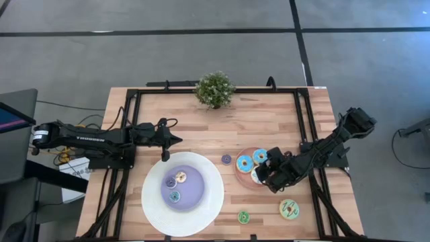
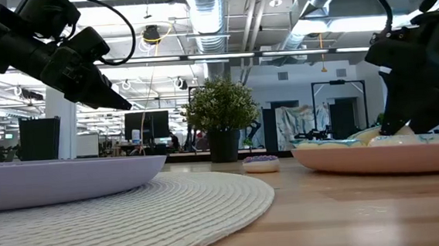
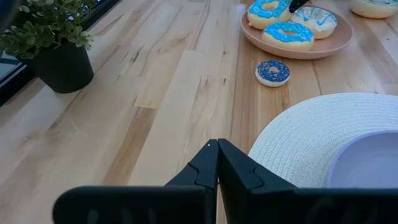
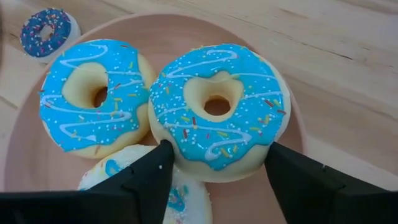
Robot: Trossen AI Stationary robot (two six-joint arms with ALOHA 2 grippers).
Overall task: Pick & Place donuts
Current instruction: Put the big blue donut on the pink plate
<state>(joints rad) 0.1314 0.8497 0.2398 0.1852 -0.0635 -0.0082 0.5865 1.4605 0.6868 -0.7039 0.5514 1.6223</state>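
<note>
Overhead, table-level, two wrist views; pink plate (image 4: 25, 149) apparently shared.

"trossen" lettering on left arm (image 1: 84, 140)

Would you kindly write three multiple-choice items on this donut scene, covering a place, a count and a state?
1. Where is the small dark-blue donut?
A. on the pink plate
B. on the bare table between the two plates
C. in the purple dish

2. How many small donuts lie in the purple dish?
A. one
B. three
C. five

3. How does the right tool stand?
A. open, fingers either side of a blue-iced donut
B. shut beside the plant
C. carrying a green donut

Answers: 1 B, it lies on wood left of the pink plate. 2 B, the high view shows three. 3 A, the right wrist view shows it.
</note>
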